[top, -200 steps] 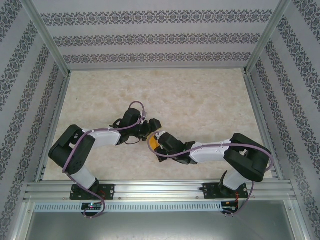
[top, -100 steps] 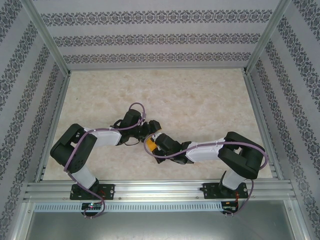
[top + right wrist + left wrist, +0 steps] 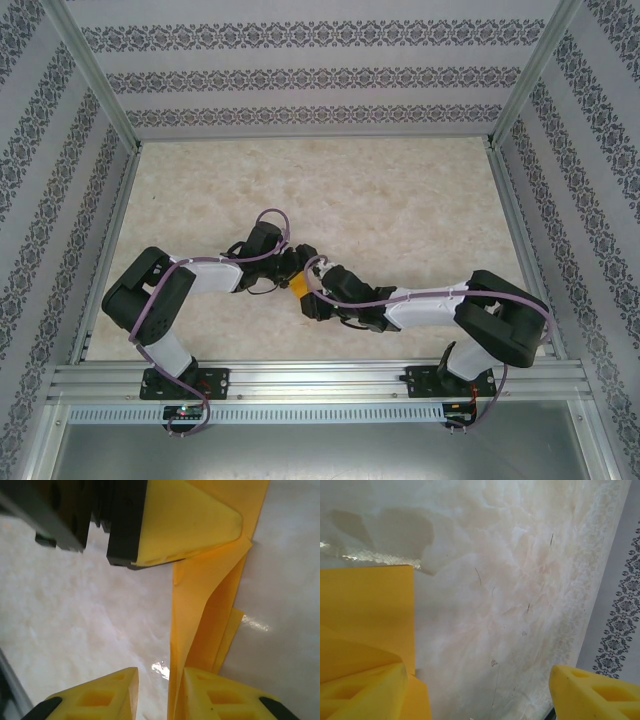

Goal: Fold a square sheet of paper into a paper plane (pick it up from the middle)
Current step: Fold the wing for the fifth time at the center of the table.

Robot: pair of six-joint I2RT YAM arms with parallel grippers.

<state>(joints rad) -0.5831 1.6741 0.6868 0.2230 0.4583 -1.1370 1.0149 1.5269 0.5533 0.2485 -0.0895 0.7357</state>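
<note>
The sheet of paper (image 3: 298, 287) is orange-yellow and folded into narrow creased layers, the paper plane's shape, lying on the table between both grippers. In the right wrist view the paper (image 3: 210, 595) has one layer standing up against my right gripper's right finger (image 3: 225, 695). A gap separates it from the other finger, so the right gripper (image 3: 160, 695) is open. One finger (image 3: 185, 520) of the left gripper rests on the paper's far end. My left gripper (image 3: 480, 695) is wide open, its left finger over the flat paper (image 3: 365, 605).
The marble-patterned table (image 3: 400, 200) stretches beyond the grippers, bounded by patterned walls (image 3: 300, 75) and an aluminium frame rail (image 3: 320, 380) at the near edge. Both arms (image 3: 430, 305) meet at the near middle.
My right gripper has gone from shut to open, letting go of the paper, and has turned a little. The left gripper stays open and has barely moved.
</note>
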